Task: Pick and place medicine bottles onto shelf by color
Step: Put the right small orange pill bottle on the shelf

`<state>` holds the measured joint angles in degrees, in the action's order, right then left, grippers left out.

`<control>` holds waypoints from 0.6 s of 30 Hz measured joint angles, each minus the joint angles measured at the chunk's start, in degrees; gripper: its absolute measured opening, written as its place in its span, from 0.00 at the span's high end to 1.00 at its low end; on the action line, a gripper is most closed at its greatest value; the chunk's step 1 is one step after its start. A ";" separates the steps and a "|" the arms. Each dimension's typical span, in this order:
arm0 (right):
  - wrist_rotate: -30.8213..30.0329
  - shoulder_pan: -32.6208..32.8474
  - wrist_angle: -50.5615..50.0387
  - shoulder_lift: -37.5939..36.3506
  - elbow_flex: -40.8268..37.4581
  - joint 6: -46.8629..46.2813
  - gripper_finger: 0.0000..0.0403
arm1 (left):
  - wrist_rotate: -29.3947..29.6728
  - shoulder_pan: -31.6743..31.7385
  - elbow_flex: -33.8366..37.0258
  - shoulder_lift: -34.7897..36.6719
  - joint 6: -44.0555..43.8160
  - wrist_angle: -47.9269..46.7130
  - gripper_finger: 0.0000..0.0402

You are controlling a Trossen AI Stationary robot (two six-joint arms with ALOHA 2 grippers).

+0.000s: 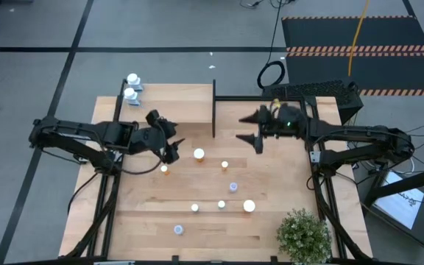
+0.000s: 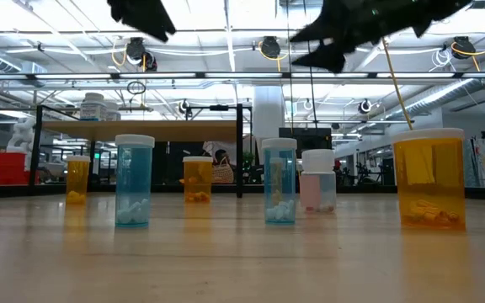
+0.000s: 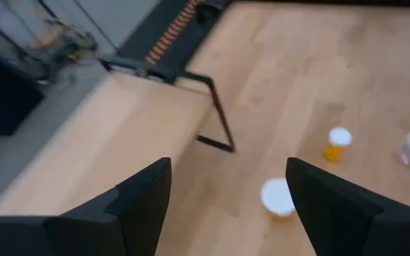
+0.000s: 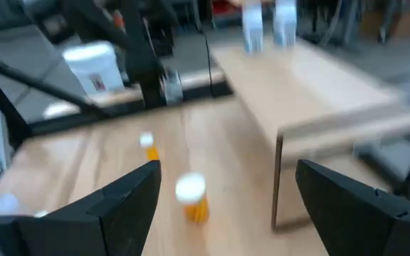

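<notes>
Overhead | left claw [image 1: 177, 148] open, empty | right claw [image 1: 250, 127] open, empty | shelf [image 1: 169, 103] partly hidden

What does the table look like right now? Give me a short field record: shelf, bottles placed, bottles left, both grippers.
shelf: raised light-wood shelf on a black frame, at the table's far side
bottles placed: two pale bluish-clear bottles with white caps, at the shelf's far-left end
bottles left: about eight on the light-wood tabletop, among them a large orange bottle with a white cap
left gripper: open, empty, above the table beside the shelf's front edge
right gripper: open, empty, near the shelf's black upright panel
</notes>
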<state>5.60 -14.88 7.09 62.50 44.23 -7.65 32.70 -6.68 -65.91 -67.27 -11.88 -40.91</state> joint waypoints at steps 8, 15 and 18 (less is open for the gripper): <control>-7.14 5.56 2.43 -0.09 -7.50 -6.52 0.20 | -14.03 -0.29 10.76 4.05 7.80 17.67 0.46; -11.10 9.39 4.49 -0.09 -7.54 -6.66 0.20 | -15.21 -1.93 11.84 3.31 7.85 21.59 0.51; -12.05 11.35 5.62 1.08 -7.55 -6.34 0.20 | -15.09 -2.65 11.88 2.43 8.91 23.01 0.50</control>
<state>-6.45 -3.53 12.71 63.58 36.68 -13.99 17.61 -9.32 -54.03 -64.84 -2.97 -17.90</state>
